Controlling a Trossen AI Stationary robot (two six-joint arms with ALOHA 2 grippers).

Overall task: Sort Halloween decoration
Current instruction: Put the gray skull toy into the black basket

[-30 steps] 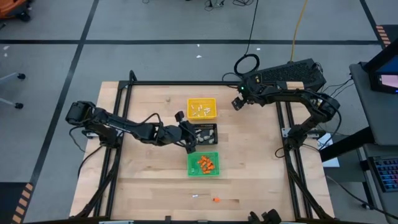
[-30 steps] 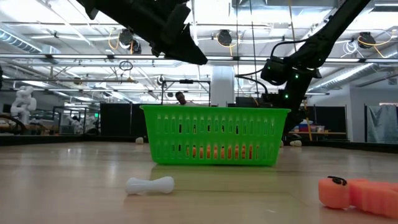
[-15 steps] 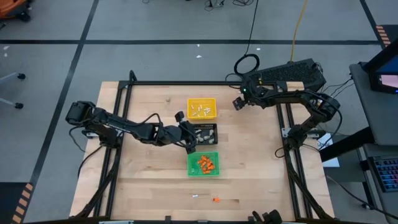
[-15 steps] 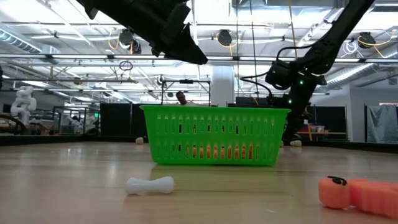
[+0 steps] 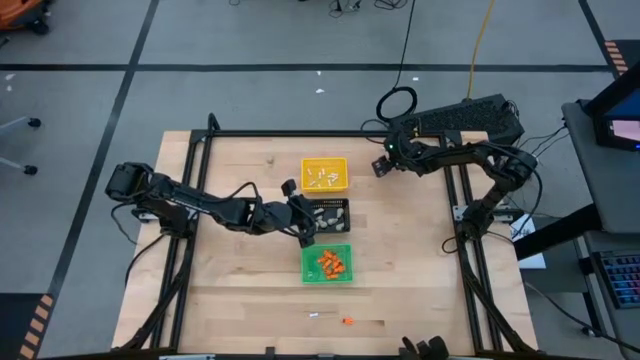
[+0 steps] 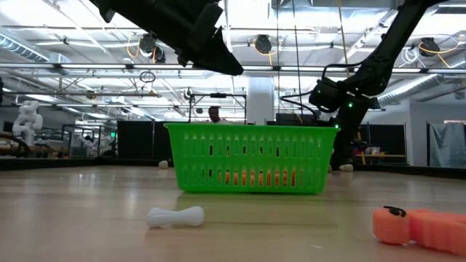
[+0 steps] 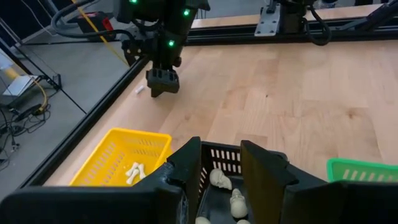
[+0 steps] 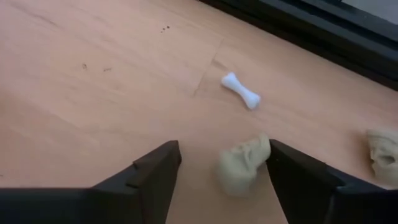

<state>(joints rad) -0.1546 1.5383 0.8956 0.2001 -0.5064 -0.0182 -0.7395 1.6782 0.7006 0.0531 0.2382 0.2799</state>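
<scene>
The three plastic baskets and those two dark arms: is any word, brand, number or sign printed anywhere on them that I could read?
None can be read.
Yellow plastic basket: no lettering shows.
Black plastic basket: no lettering shows.
Green plastic basket: no lettering shows.
Left gripper and right gripper: plain dark fingers, no markings.

Light is bright and even, coming from ceiling lamps (image 6: 263, 44) seen in the low view; the worktop (image 5: 240, 290) shows only soft, faint shadows; the left wrist's own fingers (image 7: 186, 171) loom dark and slightly blurred; straight beams bow near the low view's edges.
</scene>
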